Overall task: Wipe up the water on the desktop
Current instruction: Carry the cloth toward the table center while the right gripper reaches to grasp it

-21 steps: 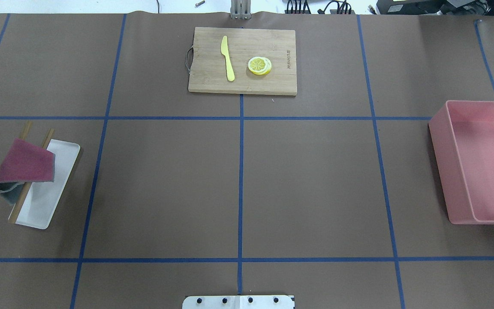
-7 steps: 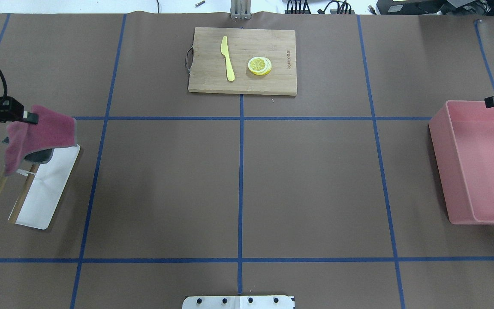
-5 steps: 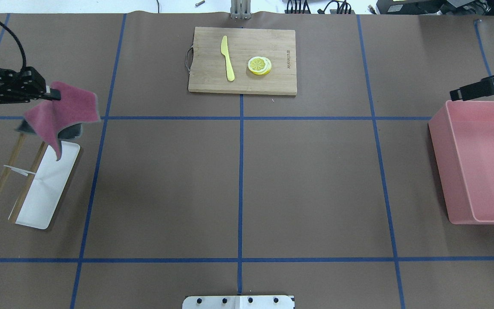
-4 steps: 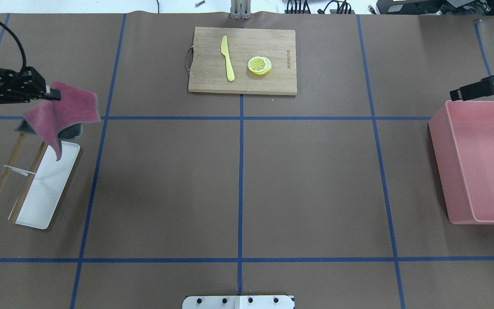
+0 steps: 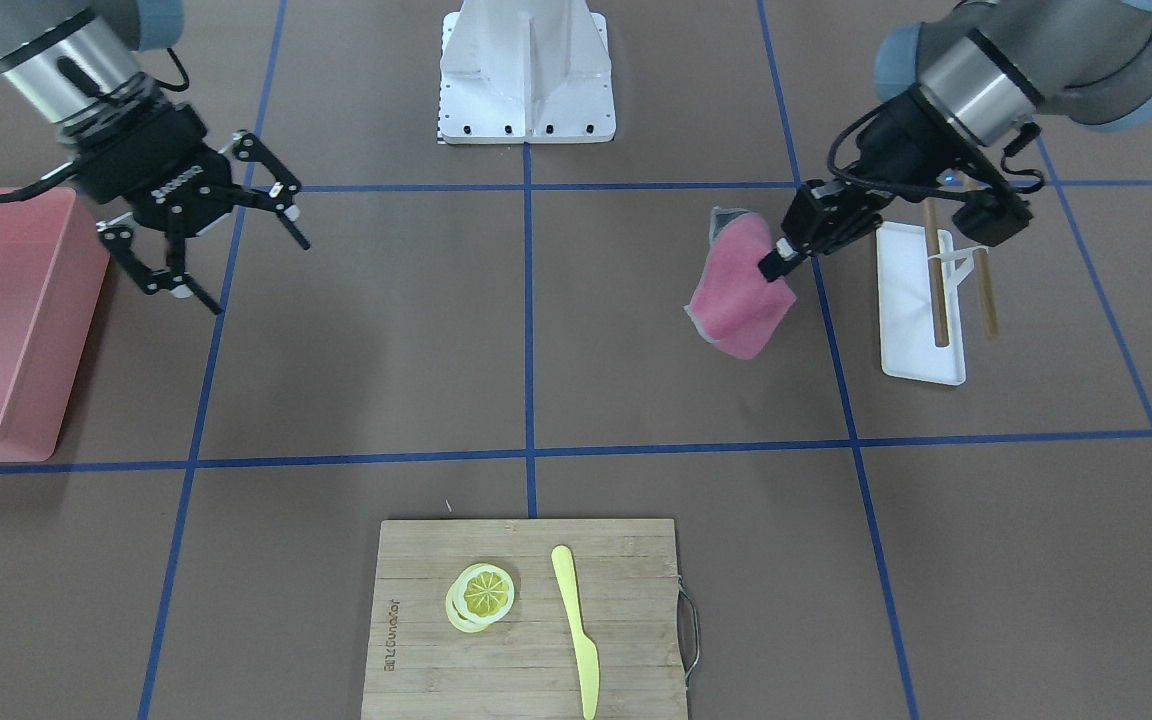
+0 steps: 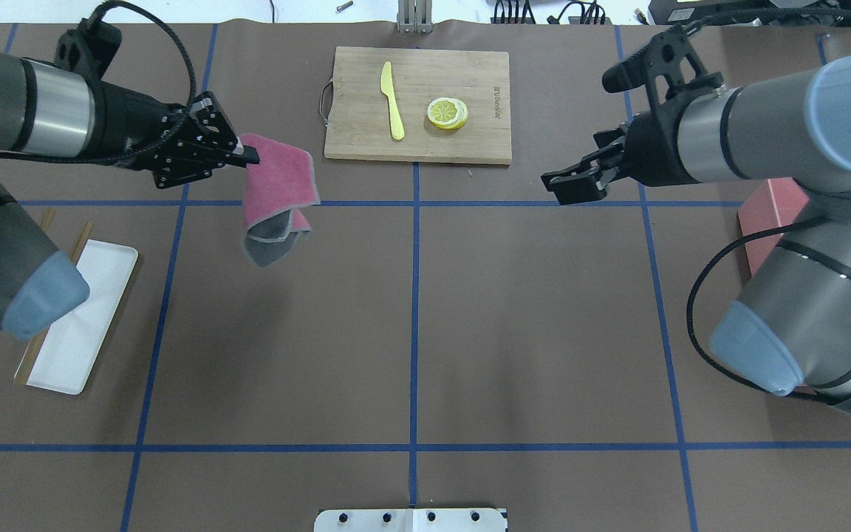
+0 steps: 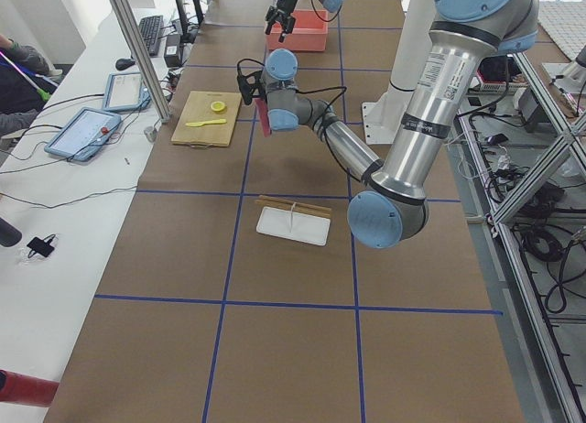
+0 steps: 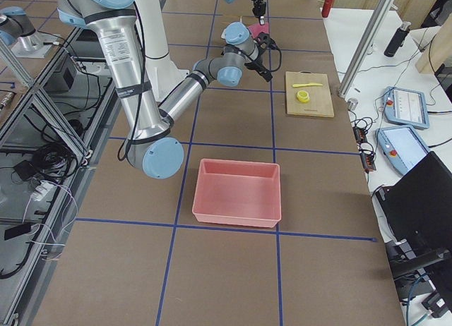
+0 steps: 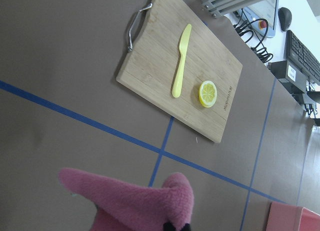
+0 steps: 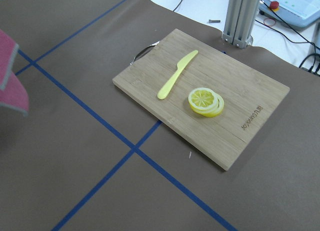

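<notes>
My left fingers [image 6: 252,156] pinch one corner of a pink cloth [image 6: 278,185], so it hangs folded, clear above the brown bench [image 6: 529,318], near the cutting board [image 6: 484,140]. My right fingers [image 5: 261,277] spread wide, empty, moving in toward the cloth. I see no water.

We hold our left arm stretched forward, the left gripper [image 6: 250,157] with jaws pinched on a corner of a pink fabric cloth [image 6: 279,185]. Our right gripper [image 5: 260,277] moves in, jaws spread wide.
</notes>
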Tool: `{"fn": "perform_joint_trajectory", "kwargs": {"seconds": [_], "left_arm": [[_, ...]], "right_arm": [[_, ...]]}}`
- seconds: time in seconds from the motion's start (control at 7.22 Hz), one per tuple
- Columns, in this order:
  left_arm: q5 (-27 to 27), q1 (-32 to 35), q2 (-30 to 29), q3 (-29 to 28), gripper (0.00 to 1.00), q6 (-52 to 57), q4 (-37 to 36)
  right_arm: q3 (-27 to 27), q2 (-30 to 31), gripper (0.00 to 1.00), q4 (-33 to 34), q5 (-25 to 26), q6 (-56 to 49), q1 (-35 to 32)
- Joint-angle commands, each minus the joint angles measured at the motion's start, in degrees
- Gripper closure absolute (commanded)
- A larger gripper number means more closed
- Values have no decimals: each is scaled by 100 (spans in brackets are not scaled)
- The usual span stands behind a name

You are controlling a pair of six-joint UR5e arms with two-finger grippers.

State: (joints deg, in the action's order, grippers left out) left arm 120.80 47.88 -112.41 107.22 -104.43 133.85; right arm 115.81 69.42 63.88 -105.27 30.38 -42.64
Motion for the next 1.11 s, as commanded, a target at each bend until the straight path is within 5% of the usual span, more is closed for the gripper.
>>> {"fn": "perform_joint_trajectory", "kwargs": {"seconds": [0.0,0.28,0.97], "left_arm": [[-923,-795,-447,-16,100,-725,-34],[-1479,-1070,-763,-17,100,-1367,-217],[-1885,-1176,-1143,27,100,-2134,-412]], "right_arm": [[12,-393,4,2,1329,-14,833],[4,-499,3,-76,2367,3,1492],[21,-597,6,-77,3248,-32,2303]]}}
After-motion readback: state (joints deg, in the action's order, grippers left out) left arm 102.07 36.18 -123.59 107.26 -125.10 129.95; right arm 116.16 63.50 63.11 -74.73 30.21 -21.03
